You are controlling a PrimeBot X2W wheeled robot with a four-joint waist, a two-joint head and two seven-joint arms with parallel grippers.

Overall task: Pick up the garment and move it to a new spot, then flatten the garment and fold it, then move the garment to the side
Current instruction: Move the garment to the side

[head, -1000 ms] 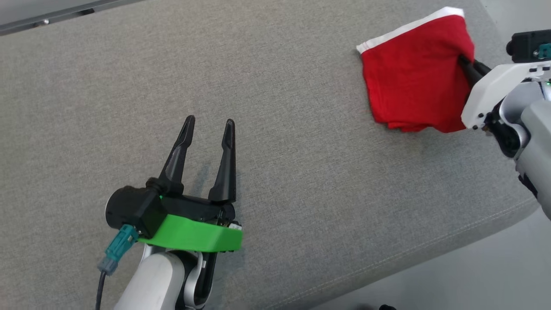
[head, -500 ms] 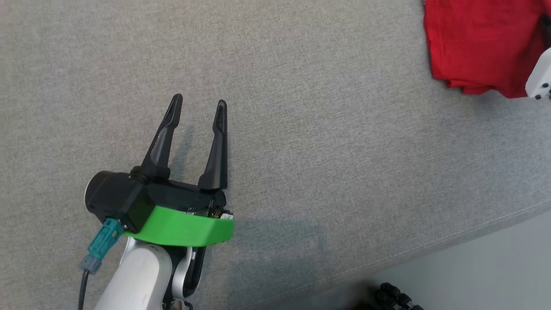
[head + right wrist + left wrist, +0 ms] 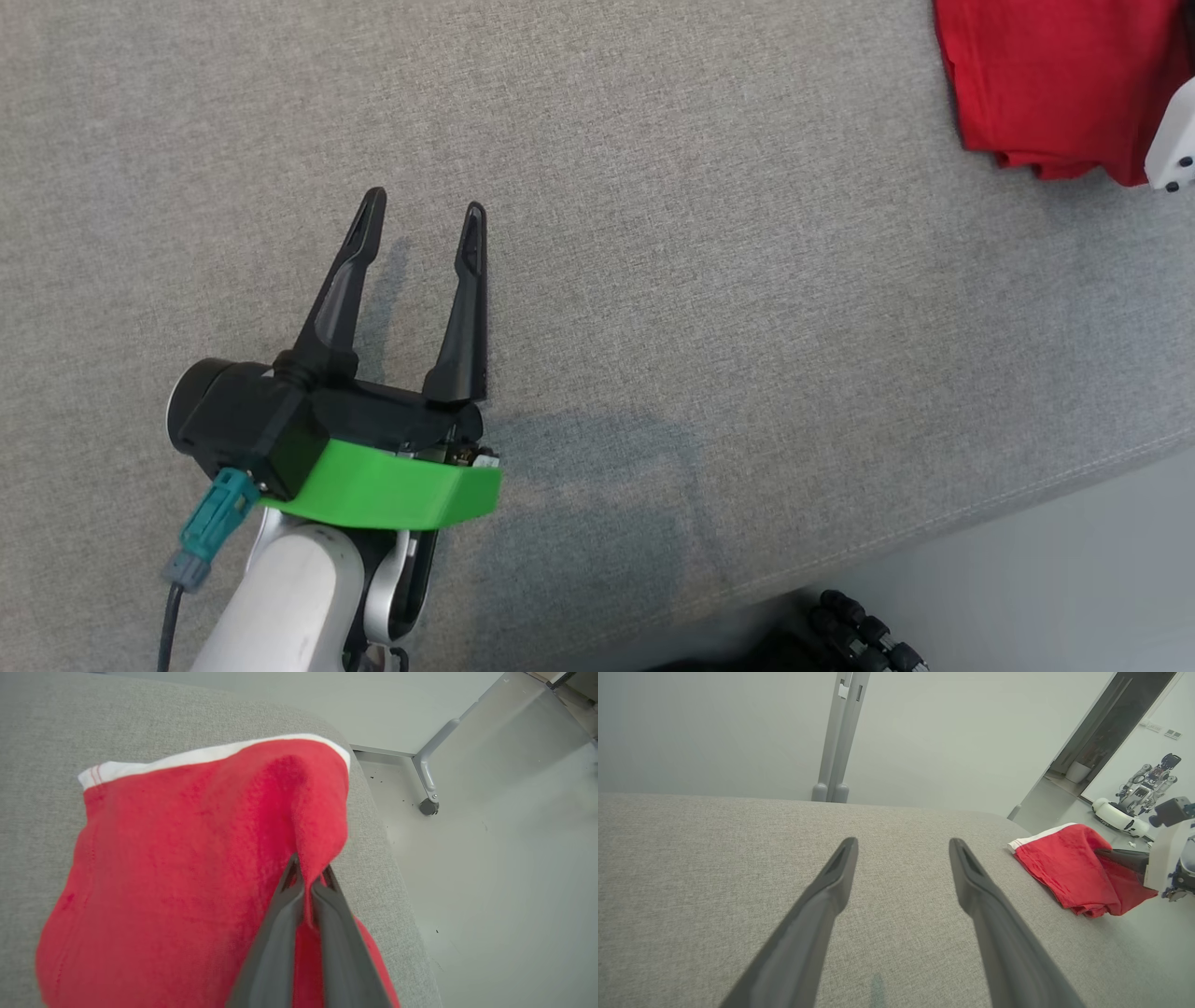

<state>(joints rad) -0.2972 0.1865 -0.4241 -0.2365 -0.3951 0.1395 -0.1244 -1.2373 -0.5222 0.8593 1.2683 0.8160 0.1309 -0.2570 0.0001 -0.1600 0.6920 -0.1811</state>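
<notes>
Red garment (image 3: 187, 858) lies folded near R end of grey cushion (image 3: 709, 280), white band along one edge. R gripper (image 3: 309, 872) pressed together, pinching a raised fold of it. L gripper (image 3: 422, 213) spread wide over bare cushion, well apart from garment.

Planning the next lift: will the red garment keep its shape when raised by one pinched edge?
Probably not: the garment rises in a soft ridge where the right gripper pinches it, so expect sagging. Likely light: its edge shows thin layers.
</notes>
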